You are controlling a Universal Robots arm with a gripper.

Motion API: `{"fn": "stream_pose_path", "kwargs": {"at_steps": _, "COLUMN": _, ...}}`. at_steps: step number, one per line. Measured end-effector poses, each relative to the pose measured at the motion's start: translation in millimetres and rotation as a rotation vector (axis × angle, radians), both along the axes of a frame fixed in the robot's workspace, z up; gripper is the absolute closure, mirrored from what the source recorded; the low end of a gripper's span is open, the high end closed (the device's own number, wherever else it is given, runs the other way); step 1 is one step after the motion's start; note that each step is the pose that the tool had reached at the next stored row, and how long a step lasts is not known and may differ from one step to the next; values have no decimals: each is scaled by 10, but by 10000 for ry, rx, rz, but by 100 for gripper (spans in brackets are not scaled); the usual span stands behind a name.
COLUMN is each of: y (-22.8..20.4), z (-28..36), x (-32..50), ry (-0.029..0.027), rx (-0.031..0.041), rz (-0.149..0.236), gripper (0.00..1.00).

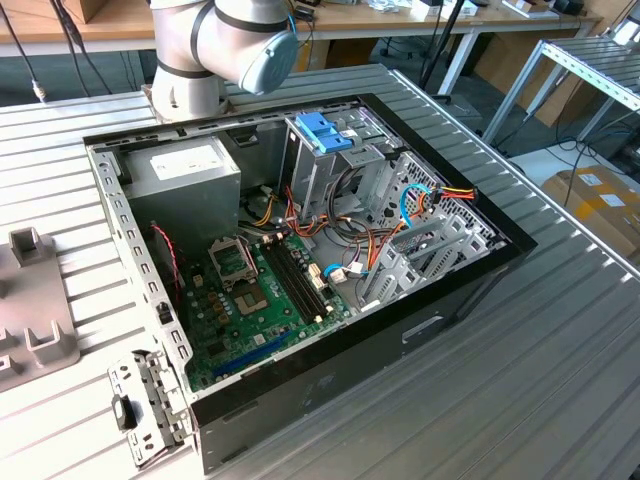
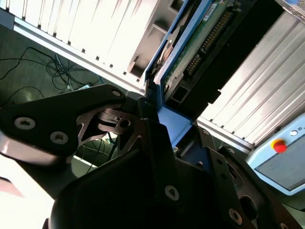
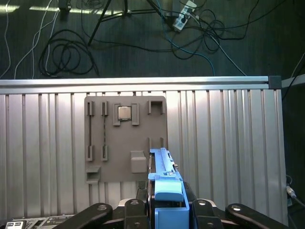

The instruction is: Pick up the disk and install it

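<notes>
**Disk (image 3: pixel 166 167) clamped in claw (image 3: pixel 167 200)**

Exterior view: the open computer case (image 1: pixel 130 250) on the slatted surface (image 1: pixel 560 380) contains motherboard (image 1: pixel 260 300), power supply (image 1: pixel 185 170), cables (image 1: pixel 380 240) and drive cage (image 1: pixel 320 175).

First wrist view: claw closed on the blue carrier frame (image 3: pixel 169 191), above the grey fixture plate (image 3: pixel 126 138).

Second wrist view: bare circuit board (image 2: pixel 190 52) exposed; judged rigid, moderately heavy, shock-sensitive. Grip the frame edges only.

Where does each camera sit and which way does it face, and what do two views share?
Exterior view: off the arm, looking down into the open computer case on the ribbed table; the arm shows beyond it.
First wrist view: on the arm, looking down past the gripper at the grey fixture plate.
Second wrist view: close by the gripper, looking along the disk.
Both wrist views share the gripper shut on the disk.
</notes>
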State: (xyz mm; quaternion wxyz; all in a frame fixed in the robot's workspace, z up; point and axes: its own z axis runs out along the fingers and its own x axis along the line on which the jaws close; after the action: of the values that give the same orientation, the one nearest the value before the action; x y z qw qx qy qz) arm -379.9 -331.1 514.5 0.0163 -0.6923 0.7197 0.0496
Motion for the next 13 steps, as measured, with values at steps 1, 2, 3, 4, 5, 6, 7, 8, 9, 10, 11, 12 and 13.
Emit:
{"fn": "stream_pose_path", "kwargs": {"at_steps": 1, "y": 0, "z": 0, "x": 7, "ry": 0, "rx": 0, "rz": 0, "gripper": 63}}
{"fn": "stream_pose_path", "kwargs": {"at_steps": 2, "y": 0, "z": 0, "x": 12, "ry": 0, "rx": 0, "rz": 0, "gripper": 63}}
{"fn": "stream_pose_path", "kwargs": {"at_steps": 3, "y": 0, "z": 0, "x": 21, "ry": 1, "rx": 0, "rz": 0, "gripper": 63}}
{"fn": "stream_pose_path", "kwargs": {"at_steps": 4, "y": 0, "z": 0, "x": 27, "ry": 0, "rx": 0, "rz": 0, "gripper": 63}}
{"fn": "stream_pose_path", "kwargs": {"at_steps": 5, "y": 0, "z": 0, "x": 33, "ry": 0, "rx": 0, "rz": 0, "gripper": 63}}
{"fn": "stream_pose_path", "kwargs": {"at_steps": 6, "y": 0, "z": 0, "x": 45, "ry": 1, "rx": 0, "rz": 0, "gripper": 63}}
{"fn": "stream_pose_path", "kwargs": {"at_steps": 7, "y": 0, "z": 0, "x": 53, "ry": 0, "rx": 0, "rz": -1, "gripper": 63}}
{"fn": "stream_pose_path", "kwargs": {"at_steps": 8, "y": 0, "z": 0, "x": 58, "ry": 0, "rx": 0, "rz": 0, "gripper": 63}}
{"fn": "stream_pose_path", "kwargs": {"at_steps": 9, "y": 0, "z": 0, "x": 66, "ry": 0, "rx": 0, "rz": 0, "gripper": 63}}
{"fn": "stream_pose_path", "kwargs": {"at_steps": 10, "y": 0, "z": 0, "x": 72, "ry": 0, "rx": 0, "rz": -1, "gripper": 63}}
{"fn": "stream_pose_path", "kwargs": {"at_steps": 11, "y": 0, "z": 0, "x": 78, "ry": 0, "rx": 0, "rz": 0, "gripper": 63}}
{"fn": "stream_pose_path", "kwargs": {"at_steps": 12, "y": 0, "z": 0, "x": 86, "ry": 0, "rx": 0, "rz": 0, "gripper": 63}}
{"fn": "stream_pose_path", "kwargs": {"at_steps": 13, "y": 0, "z": 0, "x": 92, "ry": 0, "rx": 0, "rz": 0, "gripper": 63}}
